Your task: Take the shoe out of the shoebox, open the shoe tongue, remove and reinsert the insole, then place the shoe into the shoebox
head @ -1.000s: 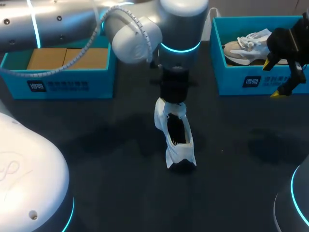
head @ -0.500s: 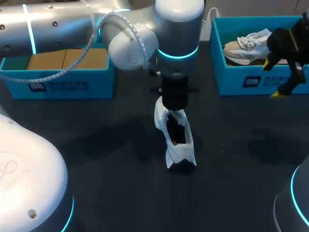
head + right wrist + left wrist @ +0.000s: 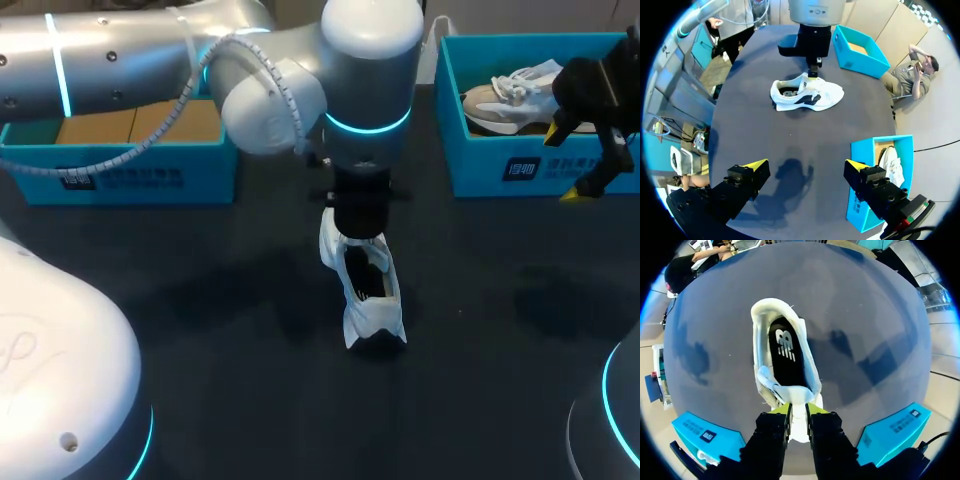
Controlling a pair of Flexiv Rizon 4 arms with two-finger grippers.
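A white shoe (image 3: 366, 292) lies on the dark table's middle, heel toward the near edge, its black insole (image 3: 785, 347) showing in the opening. My left gripper (image 3: 358, 228) stands straight over the shoe's far end. In the left wrist view the left gripper (image 3: 798, 410) is shut on the white tongue (image 3: 799, 417), which is pulled up between the yellow tips. My right gripper (image 3: 567, 165) hangs open and empty over the front wall of the right shoebox (image 3: 447, 100). From the right wrist view the shoe (image 3: 807, 92) lies well ahead of the right gripper (image 3: 806, 165).
A second white shoe (image 3: 510, 95) lies in the right shoebox. Another blue shoebox (image 3: 120, 178) with brown card inside stands at the back left. My left arm's elbow and wrist hang over the table's back middle.
The left fingers have narrowed onto the tongue, and the left wrist has sunk slightly toward the shoe. The right arm has kept still.
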